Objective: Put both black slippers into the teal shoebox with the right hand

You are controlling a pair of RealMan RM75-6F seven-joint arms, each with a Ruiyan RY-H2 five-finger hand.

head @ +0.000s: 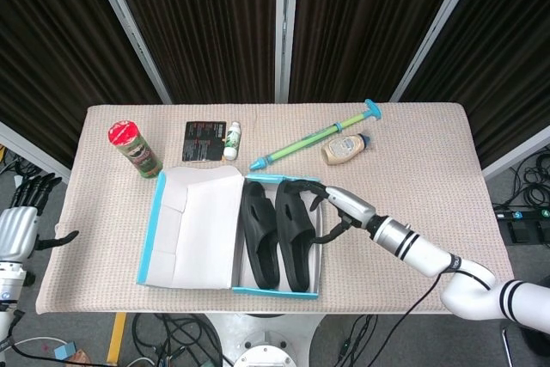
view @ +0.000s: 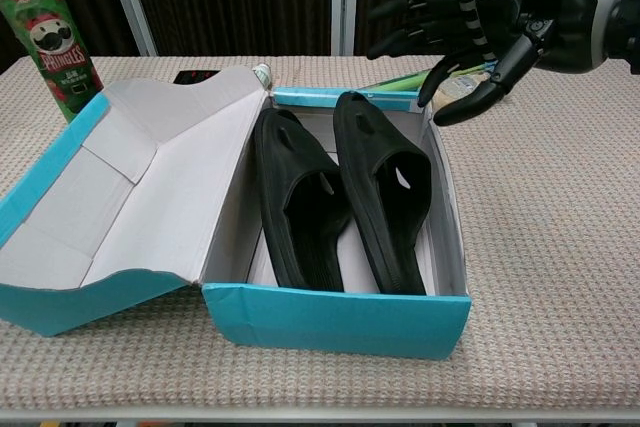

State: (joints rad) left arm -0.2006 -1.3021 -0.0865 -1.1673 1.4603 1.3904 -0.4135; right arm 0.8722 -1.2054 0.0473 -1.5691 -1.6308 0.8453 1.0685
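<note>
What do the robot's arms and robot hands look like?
The right arm is white and silver with black rings. Its robot hand has a silver back and black fingers. The left robot hand is silver with black fingers too.
</note>
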